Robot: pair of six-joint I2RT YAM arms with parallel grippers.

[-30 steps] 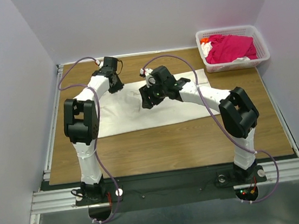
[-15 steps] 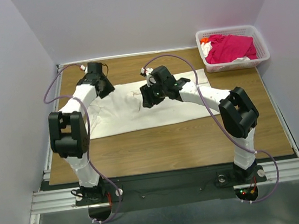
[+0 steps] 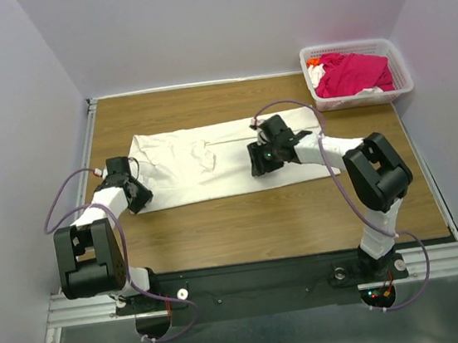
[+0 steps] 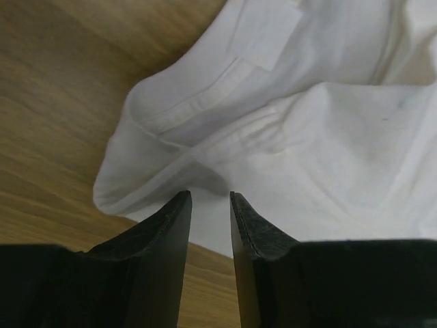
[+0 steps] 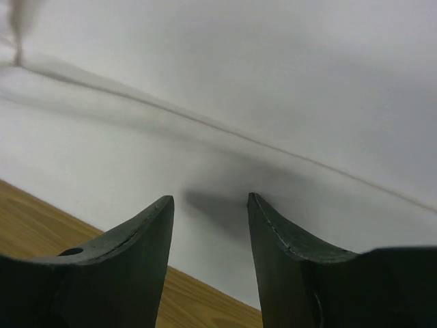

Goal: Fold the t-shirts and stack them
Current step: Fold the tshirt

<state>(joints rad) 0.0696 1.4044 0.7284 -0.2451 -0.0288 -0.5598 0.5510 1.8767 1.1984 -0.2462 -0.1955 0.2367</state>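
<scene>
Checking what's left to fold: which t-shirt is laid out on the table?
The off-white t-shirt, spread out flat; the magenta t-shirt lies bunched in the basket.

Off-white shirt point(image 3: 202, 154) lies spread out, slightly rumpled, across the middle of the bench point(image 3: 251, 219). Left gripper point(image 3: 136, 196) sits at its near left corner. Right gripper point(image 3: 260, 164) is low over its right half. Basket point(image 3: 403, 73), far right corner, holds a pink shirt point(image 3: 352, 73).

text: none legible | labels: none | brands: none | numbers: none | signs: none
</scene>
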